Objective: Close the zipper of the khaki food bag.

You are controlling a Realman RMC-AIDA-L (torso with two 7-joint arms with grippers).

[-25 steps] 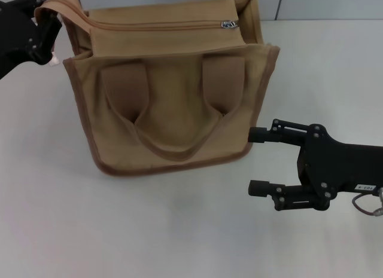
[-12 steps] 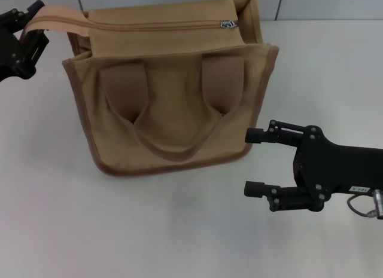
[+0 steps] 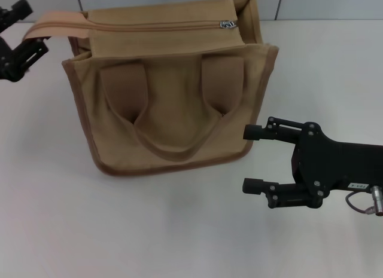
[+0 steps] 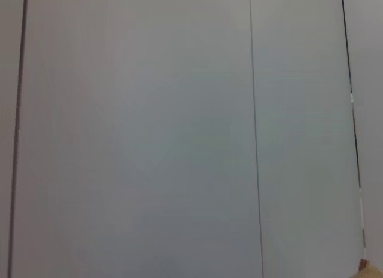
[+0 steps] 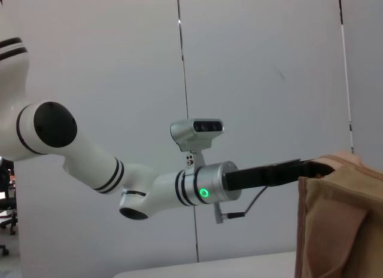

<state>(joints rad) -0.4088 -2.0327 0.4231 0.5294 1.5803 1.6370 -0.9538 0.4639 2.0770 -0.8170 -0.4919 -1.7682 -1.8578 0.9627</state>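
A: One boxy khaki canvas food bag (image 3: 170,92) with darker brown edge trim stands upright on the pale grey table (image 3: 90,230), toward the far side and a little left of centre. Two looped strap handles; the near one hangs down the front panel between two wide brown patches.

B: Zipper?

A: The long tan zipper line (image 3: 158,27) runs left to right across the bag's top. Its small shiny silver pull tab (image 3: 227,24) sits at the right end of that line, close to the bag's far right corner.

B: Left claw?

A: The black left claw (image 3: 21,33) is at the far left edge of the head view, fingers spread, at the tip of a tan strap end that sticks out leftward from the bag's top. Cannot tell whether it touches the strap. The left wrist view shows only a grey panelled wall (image 4: 179,134) and a sliver of tan at one corner.

B: Right claw?

A: The black right claw (image 3: 254,159) is low over the table, near and right of the bag, its two fingers spread wide and pointing left. The farther fingertip lies just beside the bag's near right bottom corner. It holds nothing.
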